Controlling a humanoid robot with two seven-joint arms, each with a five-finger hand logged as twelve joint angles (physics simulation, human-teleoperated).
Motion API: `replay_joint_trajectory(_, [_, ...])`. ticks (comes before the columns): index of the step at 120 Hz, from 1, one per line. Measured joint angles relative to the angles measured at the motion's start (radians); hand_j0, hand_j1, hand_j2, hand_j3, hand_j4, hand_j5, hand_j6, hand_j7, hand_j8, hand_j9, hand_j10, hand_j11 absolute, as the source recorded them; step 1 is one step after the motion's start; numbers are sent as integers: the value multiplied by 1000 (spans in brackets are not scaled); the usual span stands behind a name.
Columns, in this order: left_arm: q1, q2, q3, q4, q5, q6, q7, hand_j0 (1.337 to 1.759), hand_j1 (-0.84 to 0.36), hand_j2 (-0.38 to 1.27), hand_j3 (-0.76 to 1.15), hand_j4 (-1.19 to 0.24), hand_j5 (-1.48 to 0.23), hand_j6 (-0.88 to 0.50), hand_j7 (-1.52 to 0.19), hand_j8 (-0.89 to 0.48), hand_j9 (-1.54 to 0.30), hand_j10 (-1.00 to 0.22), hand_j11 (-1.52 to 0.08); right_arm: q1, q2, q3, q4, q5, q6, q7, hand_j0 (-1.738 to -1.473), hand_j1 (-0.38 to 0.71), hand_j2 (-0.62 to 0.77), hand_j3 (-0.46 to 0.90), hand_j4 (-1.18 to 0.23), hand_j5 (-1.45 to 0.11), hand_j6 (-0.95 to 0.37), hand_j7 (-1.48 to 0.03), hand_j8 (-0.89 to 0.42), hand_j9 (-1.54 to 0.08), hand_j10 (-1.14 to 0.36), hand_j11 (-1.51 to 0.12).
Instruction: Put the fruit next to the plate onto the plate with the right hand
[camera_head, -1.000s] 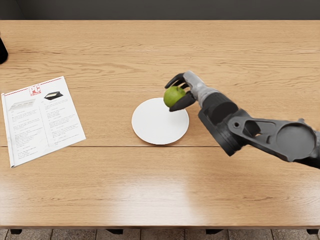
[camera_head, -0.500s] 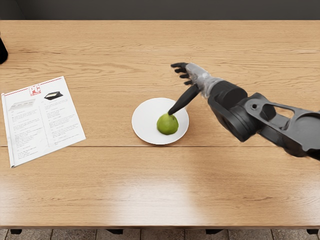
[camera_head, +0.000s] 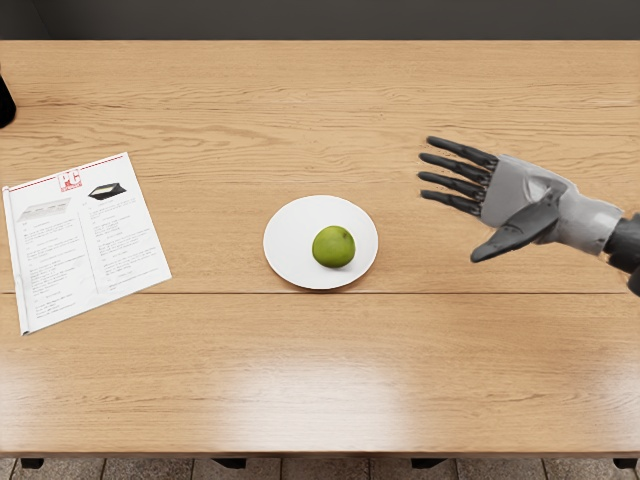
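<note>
Fingers (camera_head: 460, 150) spread wide and gripping nothing, printed white paper sheet (camera_head: 85, 235) lying at the left of the light wooden tabletop (camera_head: 320, 380), round white plate (camera_head: 293, 245) at centre, green round fruit (camera_head: 333, 246) sitting on it, right hand (camera_head: 520, 195) hovering well apart to the right.

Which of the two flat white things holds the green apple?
The round plate in the middle holds the green apple; the printed paper sheet, far left, is rectangular and carries nothing.
</note>
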Motion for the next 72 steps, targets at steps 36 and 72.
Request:
replay_joint_trajectory(36, [-3,0,-1,1,0,0,0,1658,349,0,0,0,0,0,0,0,0,0,0,-192,-27,241,-58,69,25,0,-1658,-325,-3,0,-21,-28,-20,-28,-20,-28,-21,-28])
replay_joint_trajectory(72, [-17,0,-1,1,0,1,0,1658,349,0,0,0,0,0,0,0,0,0,0,-272,-33,358,-85,84,26,0,-1658,-327,-3,0,-18,-25,-18,-25,-18,-25,-18,-25])
